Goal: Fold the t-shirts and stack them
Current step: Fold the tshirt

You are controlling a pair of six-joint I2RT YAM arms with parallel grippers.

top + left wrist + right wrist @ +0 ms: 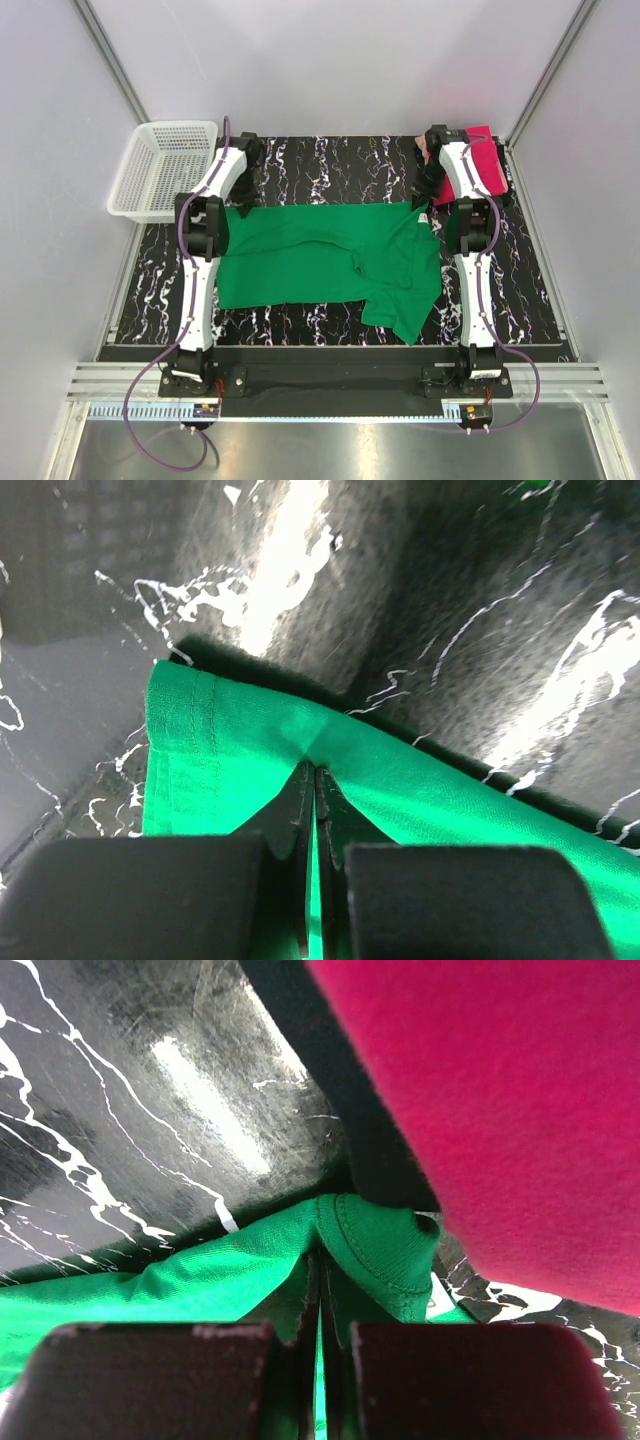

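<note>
Fingers (285, 815) on left gripper (315, 772), right gripper (320, 1260) pinch bright green cloth t-shirt (320, 252); I see left arm (197, 285), right arm (474, 285) extended.

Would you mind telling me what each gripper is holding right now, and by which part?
Both pinch the green t-shirt: the left gripper at its far edge near the hem corner, the right gripper at the collar.

A: Left arm (197, 290) pose?
B: Extended toward the far side, folded at the elbow. Left gripper (315, 772) was closed, jaws pinching an edge of the green t-shirt (220, 770).
A: Right arm (473, 290)?
B: Mirrored the left. Right gripper (320, 1258) was likewise clamped on the same shirt, fingers nearly touching.
</note>
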